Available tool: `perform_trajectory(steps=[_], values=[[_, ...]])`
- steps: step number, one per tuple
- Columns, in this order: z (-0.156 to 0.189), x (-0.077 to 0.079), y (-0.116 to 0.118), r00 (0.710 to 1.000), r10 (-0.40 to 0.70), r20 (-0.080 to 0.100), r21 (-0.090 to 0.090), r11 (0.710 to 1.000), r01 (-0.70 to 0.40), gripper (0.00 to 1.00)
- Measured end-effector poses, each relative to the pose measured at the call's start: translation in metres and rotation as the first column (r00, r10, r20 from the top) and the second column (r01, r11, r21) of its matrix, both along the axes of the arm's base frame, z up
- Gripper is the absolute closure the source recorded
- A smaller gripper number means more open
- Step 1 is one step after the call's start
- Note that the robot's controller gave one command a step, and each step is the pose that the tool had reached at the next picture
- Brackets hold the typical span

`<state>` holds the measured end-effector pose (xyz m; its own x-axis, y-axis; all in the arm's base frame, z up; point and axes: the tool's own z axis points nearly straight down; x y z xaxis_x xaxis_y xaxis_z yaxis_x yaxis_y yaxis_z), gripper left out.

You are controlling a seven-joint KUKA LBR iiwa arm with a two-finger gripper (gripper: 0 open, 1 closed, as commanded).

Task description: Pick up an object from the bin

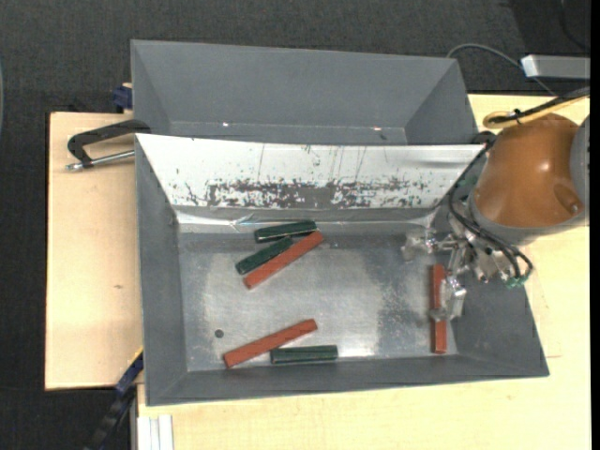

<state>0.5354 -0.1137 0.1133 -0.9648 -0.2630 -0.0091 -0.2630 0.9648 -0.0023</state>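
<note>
One red bar (439, 331) by bin (157, 279) right wall | tool (453, 300) directly over it, apparently positioned for a grasp | open/closed: cannot tell

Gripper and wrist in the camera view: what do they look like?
A rounded, glossy orange cover caps the wrist. Black cables loop out from under it down to a small gripper of bare silvery metal, with thin wires bundled beside it.

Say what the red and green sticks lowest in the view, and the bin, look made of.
Red stick: matt, evenly coloured, probably painted wood or plastic; cannot tell which. Dark green stick beside it: same look. Bin: bare grey sheet metal, dull sheen, scuffed floor.
</note>
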Motion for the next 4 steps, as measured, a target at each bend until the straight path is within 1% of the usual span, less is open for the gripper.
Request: perform_trajectory(steps=[1,2,3,4], values=[[-0.011,-0.025,-0.003,0.987,0.158,-0.009,0.001,0.987,-0.158,0.00],[0.001,-0.026,-0.008,0.937,0.349,-0.003,-0.002,0.937,-0.349,0.00],[-0.044,-0.030,-0.017,0.843,0.538,-0.009,0.001,0.843,-0.538,0.00],[-0.042,-0.029,-0.010,0.675,0.738,-0.004,-0.002,0.675,-0.738,1.00]])
